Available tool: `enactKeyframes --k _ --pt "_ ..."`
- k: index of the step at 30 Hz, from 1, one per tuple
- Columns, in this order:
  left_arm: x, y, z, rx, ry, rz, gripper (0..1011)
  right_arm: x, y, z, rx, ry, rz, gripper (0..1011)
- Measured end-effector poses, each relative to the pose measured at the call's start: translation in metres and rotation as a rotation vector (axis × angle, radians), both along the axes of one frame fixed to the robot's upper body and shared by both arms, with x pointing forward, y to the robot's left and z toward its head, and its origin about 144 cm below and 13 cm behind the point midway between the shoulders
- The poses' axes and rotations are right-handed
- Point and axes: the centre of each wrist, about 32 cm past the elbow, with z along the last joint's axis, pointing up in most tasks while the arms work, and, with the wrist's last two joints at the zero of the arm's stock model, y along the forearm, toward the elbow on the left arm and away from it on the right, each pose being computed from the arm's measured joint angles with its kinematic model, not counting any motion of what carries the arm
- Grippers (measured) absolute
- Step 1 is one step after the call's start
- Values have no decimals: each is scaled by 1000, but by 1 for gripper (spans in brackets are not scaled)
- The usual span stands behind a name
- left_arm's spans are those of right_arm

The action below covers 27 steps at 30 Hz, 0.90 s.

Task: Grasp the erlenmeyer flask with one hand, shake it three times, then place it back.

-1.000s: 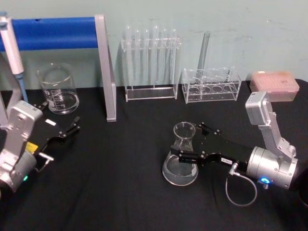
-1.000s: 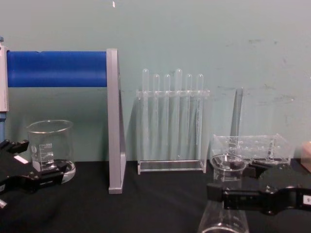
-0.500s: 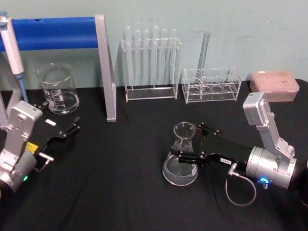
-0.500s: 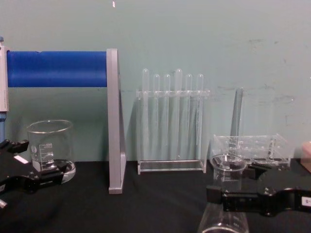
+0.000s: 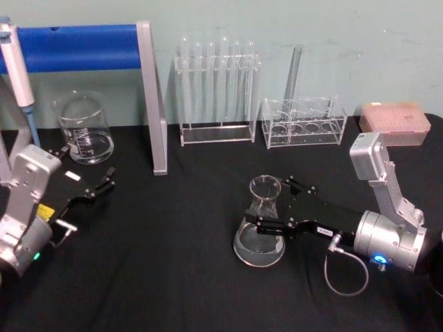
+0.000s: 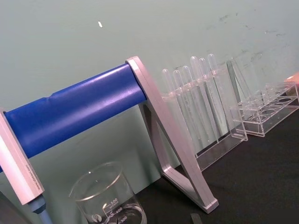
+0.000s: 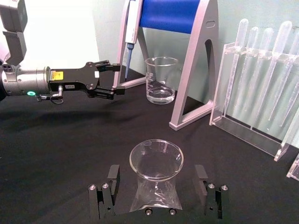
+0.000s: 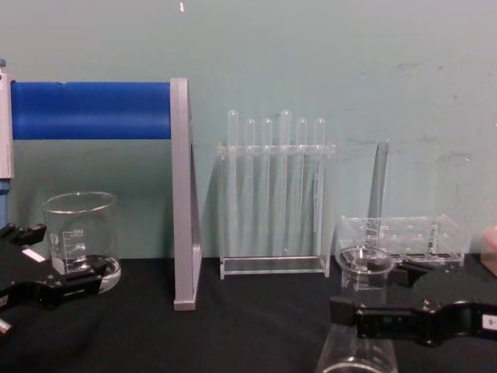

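Black tabletop (image 5: 173, 263) — along the far edge, left to right: glass beaker (image 5: 84, 129), grey stand (image 5: 156, 104) with blue roll (image 5: 76, 47), test-tube rack (image 5: 216, 90), low clear rack (image 5: 303, 123), pink box (image 5: 393, 123). Right of centre — erlenmeyer flask (image 5: 259, 238), upright.

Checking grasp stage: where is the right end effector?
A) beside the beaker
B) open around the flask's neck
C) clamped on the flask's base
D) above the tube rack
B: the right end effector straddles the flask at its neck, with a gap on each side.
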Motion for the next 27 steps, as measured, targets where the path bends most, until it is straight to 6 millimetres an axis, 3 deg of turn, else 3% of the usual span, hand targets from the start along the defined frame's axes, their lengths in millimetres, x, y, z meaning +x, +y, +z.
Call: enactKeyframes --k 14,23,27 --pt "0 0 0 0 0 0 1001 0 0 0 1 0 0 996" --pt "0 0 0 0 0 0 1001 0 0 0 2 0 0 792" --pt "0 0 0 0 0 0 1001 0 0 0 2 0 0 647"
